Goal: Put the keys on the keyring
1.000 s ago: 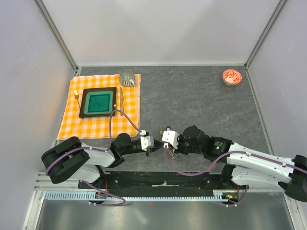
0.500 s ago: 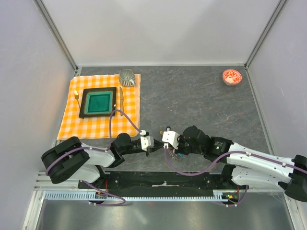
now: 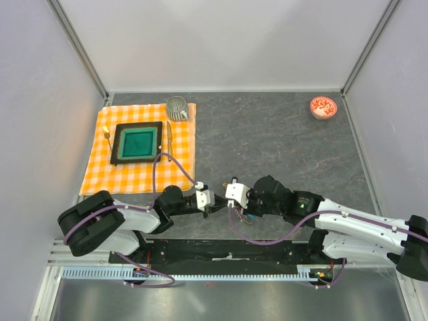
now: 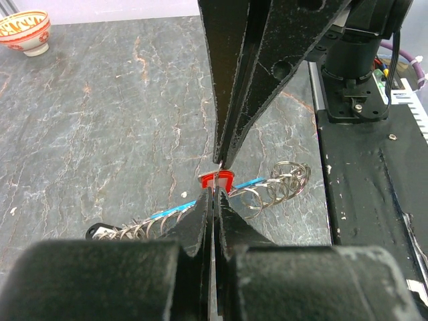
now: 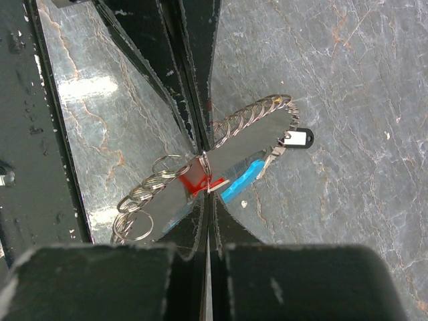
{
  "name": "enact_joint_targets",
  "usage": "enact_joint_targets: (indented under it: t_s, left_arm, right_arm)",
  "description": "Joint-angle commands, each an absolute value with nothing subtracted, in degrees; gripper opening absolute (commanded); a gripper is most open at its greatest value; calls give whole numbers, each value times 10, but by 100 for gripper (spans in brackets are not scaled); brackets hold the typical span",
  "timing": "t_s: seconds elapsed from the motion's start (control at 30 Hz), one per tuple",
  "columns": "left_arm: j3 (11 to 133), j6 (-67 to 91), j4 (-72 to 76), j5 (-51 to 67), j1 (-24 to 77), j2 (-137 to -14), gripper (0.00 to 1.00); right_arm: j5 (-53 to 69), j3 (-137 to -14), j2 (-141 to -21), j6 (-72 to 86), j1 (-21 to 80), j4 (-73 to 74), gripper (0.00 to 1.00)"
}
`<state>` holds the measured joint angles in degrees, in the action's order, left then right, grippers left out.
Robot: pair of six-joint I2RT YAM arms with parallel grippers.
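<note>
Grey marbled tabletop [image 3: 281,140], white walls around it. On the left lies an orange checked cloth [image 3: 137,175]. At the near edge the left gripper [image 4: 212,195] and right gripper [image 5: 208,194], both pressed together, meet tip to tip at a red key tag [image 4: 217,179] over the keyring [image 5: 251,117]. I cannot tell which one pinches the tag. Best to hold one side steady and thread with small moves, without tugging the chain. A patterned bowl [image 3: 324,107] sits far right.

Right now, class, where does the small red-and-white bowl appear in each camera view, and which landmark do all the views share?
Top external: the bowl sits at the back right of the table, near the right wall.
Left wrist: the bowl is in the top-left corner, cut off by the edge.
Right wrist: not in it.
Shared landmark: the grey veined table.
</note>
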<state>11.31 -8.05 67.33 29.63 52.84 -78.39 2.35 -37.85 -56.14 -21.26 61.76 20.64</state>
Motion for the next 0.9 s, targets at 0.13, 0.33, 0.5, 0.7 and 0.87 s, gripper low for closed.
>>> enact_joint_targets:
  t_s: [0.13, 0.33, 0.5, 0.7, 0.87]
  left_arm:
    - [133, -79, 700, 312, 530, -781, 2]
    - [135, -81, 696, 315, 530, -784, 2]
    - [140, -82, 689, 317, 530, -783, 2]
    - [142, -83, 686, 321, 531, -784, 2]
    - [144, -83, 681, 324, 531, -785, 2]
  right_arm:
    - [30, -391, -564, -218, 621, 192, 0]
    - [32, -394, -564, -218, 621, 193, 0]
    - [40, -397, -561, -221, 621, 193, 0]
    - [51, -402, -566, -223, 621, 193, 0]
    - [55, -403, -570, -226, 621, 192, 0]
